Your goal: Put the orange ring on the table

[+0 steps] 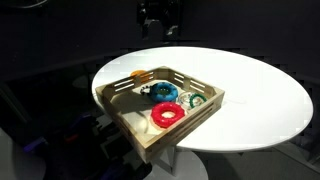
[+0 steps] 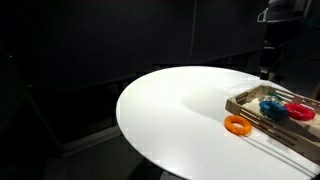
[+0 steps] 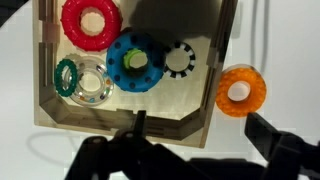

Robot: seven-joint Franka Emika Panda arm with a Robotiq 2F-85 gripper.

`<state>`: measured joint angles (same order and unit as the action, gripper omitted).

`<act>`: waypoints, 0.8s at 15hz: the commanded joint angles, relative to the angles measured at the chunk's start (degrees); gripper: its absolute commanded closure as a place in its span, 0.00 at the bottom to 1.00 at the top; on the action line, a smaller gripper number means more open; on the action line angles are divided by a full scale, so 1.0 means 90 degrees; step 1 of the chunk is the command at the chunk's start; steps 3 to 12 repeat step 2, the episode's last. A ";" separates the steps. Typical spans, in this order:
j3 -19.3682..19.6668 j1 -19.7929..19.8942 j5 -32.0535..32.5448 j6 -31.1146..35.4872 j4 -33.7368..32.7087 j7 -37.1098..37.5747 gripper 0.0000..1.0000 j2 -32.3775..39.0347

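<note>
The orange ring point(image 3: 241, 91) lies flat on the white table point(image 3: 262, 40), just outside the wooden tray's edge. It also shows in both exterior views point(image 1: 140, 75) point(image 2: 237, 124), next to a corner of the tray. My gripper point(image 3: 200, 135) is open and empty, well above the table. One finger is over the tray's rim and the other is over the table below the ring. In the exterior views the gripper point(image 1: 160, 25) point(image 2: 268, 68) hangs high above the table point(image 1: 250, 90) point(image 2: 170, 110).
The square wooden tray point(image 3: 130, 112) point(image 1: 200, 108) point(image 2: 245, 100) holds a red ring point(image 3: 90, 22) point(image 1: 167, 115), a blue ring point(image 3: 135, 63) point(image 1: 163, 93), a green ring point(image 3: 66, 75), a clear ring point(image 3: 90, 88) and a black-and-white ring point(image 3: 180, 58). The surroundings are dark.
</note>
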<state>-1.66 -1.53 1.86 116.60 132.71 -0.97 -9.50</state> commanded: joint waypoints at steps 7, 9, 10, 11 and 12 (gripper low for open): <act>0.0001 -0.0003 0.0006 -0.0048 -0.0010 0.0032 0.00 -0.0032; 0.0001 -0.0003 0.0006 -0.0048 -0.0010 0.0032 0.00 -0.0032; 0.0001 -0.0003 0.0006 -0.0048 -0.0010 0.0032 0.00 -0.0032; 0.0001 -0.0003 0.0006 -0.0048 -0.0010 0.0032 0.00 -0.0032; 0.0001 -0.0003 0.0006 -0.0048 -0.0010 0.0032 0.00 -0.0032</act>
